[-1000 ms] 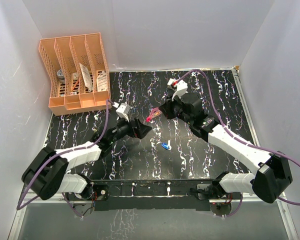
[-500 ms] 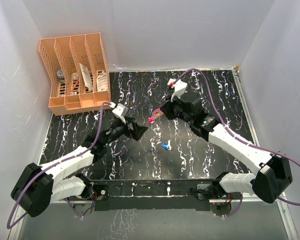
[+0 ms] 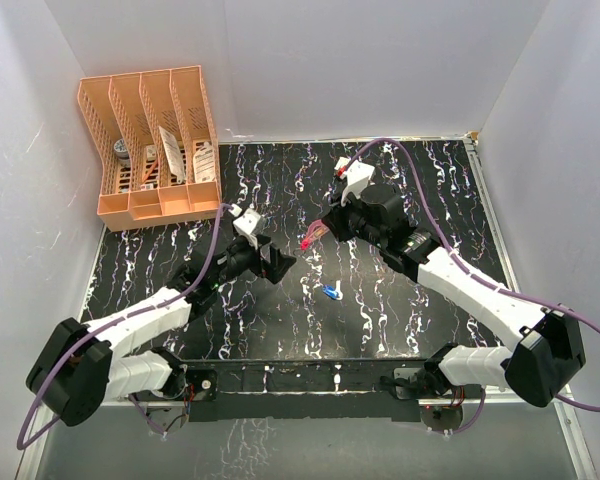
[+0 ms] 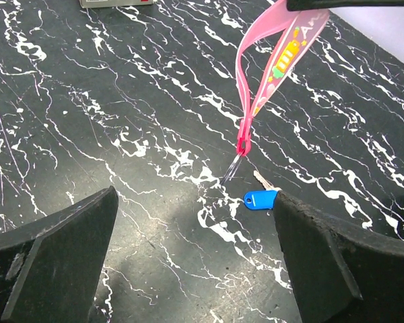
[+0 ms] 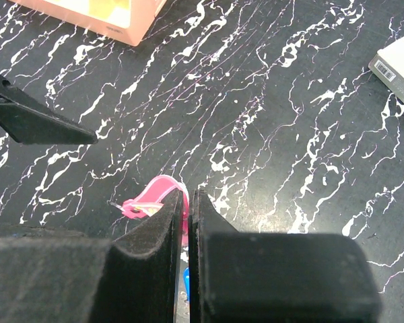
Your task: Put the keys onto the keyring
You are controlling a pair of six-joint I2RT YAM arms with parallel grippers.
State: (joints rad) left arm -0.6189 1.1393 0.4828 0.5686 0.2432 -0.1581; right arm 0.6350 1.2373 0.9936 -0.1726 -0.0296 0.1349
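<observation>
My right gripper (image 3: 327,224) (image 5: 187,196) is shut on a slim pink looped strap (image 3: 311,236) (image 4: 269,74) (image 5: 148,200) and holds it above the table. A thin wire ring (image 4: 232,168) hangs from the strap's lower end. The blue-headed key (image 3: 330,292) (image 4: 260,198) lies flat on the black marbled table, its pale silvery end toward the wire; a sliver of it shows in the right wrist view (image 5: 186,276). My left gripper (image 3: 283,261) (image 4: 195,202) is open and empty, left of the strap, with the key by its right finger (image 4: 337,256). No separate pink key shows.
An orange file rack (image 3: 150,150) (image 5: 101,13) stands at the back left with small items in it. A white box with a barcode (image 5: 397,64) lies on the table in the right wrist view. White walls enclose the table.
My left arm has shifted, and its open gripper ends close to where it started. My right gripper and the pink strap have stayed nearly in place. The blue key has not moved.
</observation>
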